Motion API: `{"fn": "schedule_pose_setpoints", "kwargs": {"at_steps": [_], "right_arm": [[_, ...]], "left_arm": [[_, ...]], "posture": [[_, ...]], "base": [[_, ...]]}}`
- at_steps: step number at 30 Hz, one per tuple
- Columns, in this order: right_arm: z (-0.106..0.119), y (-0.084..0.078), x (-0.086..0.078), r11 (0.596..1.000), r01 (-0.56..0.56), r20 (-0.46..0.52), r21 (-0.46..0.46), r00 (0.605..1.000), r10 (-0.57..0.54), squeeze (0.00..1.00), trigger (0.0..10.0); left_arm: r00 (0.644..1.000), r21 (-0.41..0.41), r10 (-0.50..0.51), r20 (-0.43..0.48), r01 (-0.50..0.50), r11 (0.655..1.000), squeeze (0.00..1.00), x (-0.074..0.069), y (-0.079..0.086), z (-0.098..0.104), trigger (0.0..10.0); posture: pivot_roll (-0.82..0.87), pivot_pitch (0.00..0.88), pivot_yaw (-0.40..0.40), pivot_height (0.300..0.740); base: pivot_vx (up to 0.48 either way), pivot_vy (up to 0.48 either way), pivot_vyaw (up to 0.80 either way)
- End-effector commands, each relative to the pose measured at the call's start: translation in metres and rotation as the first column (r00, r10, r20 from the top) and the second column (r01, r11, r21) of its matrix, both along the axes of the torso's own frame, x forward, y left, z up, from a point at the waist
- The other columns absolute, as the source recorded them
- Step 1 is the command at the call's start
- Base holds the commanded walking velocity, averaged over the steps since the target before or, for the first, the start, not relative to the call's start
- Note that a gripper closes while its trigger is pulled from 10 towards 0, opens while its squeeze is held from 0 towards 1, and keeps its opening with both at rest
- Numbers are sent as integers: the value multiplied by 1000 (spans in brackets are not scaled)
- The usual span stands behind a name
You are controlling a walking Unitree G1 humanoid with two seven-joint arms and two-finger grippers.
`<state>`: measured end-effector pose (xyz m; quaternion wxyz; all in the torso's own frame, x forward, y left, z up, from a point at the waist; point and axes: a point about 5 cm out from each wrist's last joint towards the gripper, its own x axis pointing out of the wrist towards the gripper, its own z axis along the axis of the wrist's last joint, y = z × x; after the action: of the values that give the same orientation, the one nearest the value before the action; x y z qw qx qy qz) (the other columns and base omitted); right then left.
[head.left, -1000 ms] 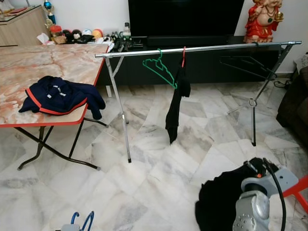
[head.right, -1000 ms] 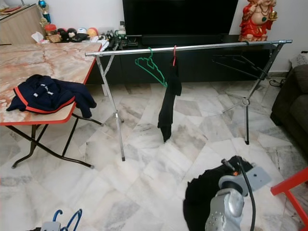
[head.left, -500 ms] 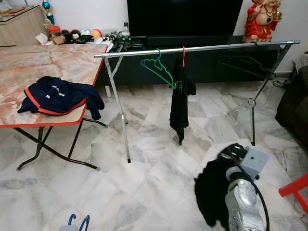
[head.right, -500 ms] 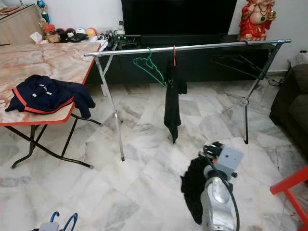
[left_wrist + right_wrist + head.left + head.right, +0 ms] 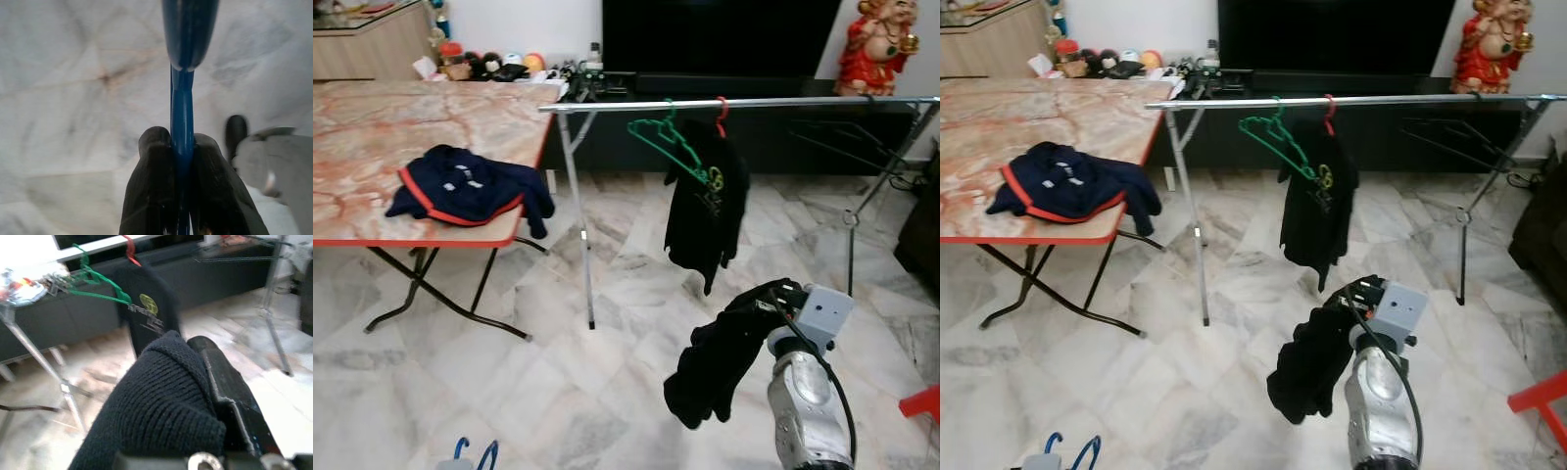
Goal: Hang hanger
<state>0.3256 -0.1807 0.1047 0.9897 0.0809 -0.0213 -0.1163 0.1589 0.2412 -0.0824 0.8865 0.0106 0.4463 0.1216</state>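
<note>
A silver clothes rail (image 5: 773, 101) spans the room on folding legs. On it hang an empty green hanger (image 5: 668, 145) and a red hanger (image 5: 721, 105) carrying a black shirt (image 5: 705, 206) with a yellow print. My right gripper (image 5: 785, 295) is raised in front of the rail, below the shirt, and is shut on a black knitted garment (image 5: 717, 360) that droops down from it. The same garment (image 5: 156, 416) drapes over the fingers (image 5: 222, 374) in the right wrist view. Low at my left, my left gripper (image 5: 182, 143) is shut on a blue hanger (image 5: 182, 105), whose hook (image 5: 475, 453) shows above the marble floor.
A folding table (image 5: 372, 127) with an orange marble top stands at the left, with a navy jacket (image 5: 465, 186) trimmed in red on its corner. Behind the rail are a dark TV console (image 5: 724, 73) and a red statue (image 5: 883, 44). A red stool (image 5: 920, 403) and a dark sofa (image 5: 922, 245) are on the right.
My right arm has moved the black garment forward and slightly up towards the rail. The hanging shirt has swung round and shows its print. The camera has shifted to the left.
</note>
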Motion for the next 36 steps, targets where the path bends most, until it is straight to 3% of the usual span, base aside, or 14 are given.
{"fn": "schedule_pose_setpoints", "kwargs": {"at_steps": [1, 19, 23, 36], "right_arm": [[4, -6, 1, 1000, 23, 11, -15, 1000, -23, 0, 10000], [13, 3, 10, 997, -29, 32, -65, 999, 31, 0, 10000], [13, 2, 11, 997, -31, 35, -68, 999, 34, 0, 10000], [17, -1, 14, 997, -26, 46, -78, 999, 29, 0, 10000]], "left_arm": [[1000, -2, 6, -13, -6, 1000, 0, -2, -1, -2, 10000], [998, -15, 54, -11, -54, 998, 0, -6, 10, 0, 10000], [1000, -6, 4, -20, -4, 1000, 0, -5, 9, 0, 10000], [999, -38, 45, 3, -45, 998, 0, -1, 1, -1, 10000]], "posture": [[-20, 54, 16, 740], [-8, 40, -1, 740], [-2, 34, -4, 740], [-14, 0, -15, 740]], "base": [[0, 480, 0], [0, 480, 0], [0, 480, 0], [0, 480, 0]]}}
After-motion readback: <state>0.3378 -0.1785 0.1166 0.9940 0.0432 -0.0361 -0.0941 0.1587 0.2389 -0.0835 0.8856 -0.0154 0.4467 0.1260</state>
